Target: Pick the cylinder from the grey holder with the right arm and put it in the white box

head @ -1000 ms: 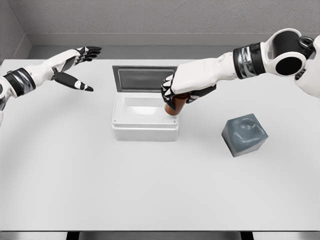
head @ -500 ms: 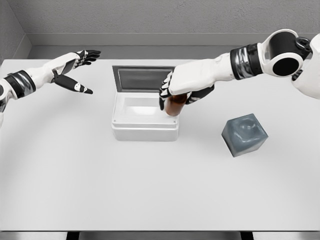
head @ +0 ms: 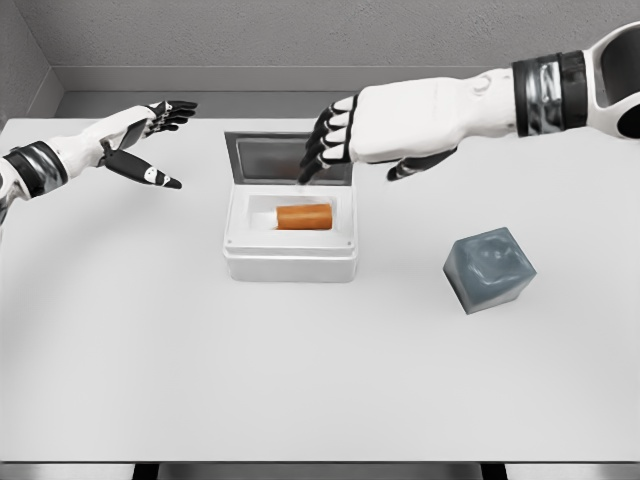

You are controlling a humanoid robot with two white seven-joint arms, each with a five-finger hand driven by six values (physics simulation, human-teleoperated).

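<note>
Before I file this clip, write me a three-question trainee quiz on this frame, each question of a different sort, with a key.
1. True or false: the orange cylinder lies on its side inside the white box.
2. Which describes the right hand? A: clamped on the cylinder. B: open above the box, holding nothing. C: resting on the grey holder.
3. Fill in: the left hand is open to the ____ of the box, above the table.

Key
1. True.
2. B. Its fingers are spread, clear of the cylinder.
3. Left.
</note>
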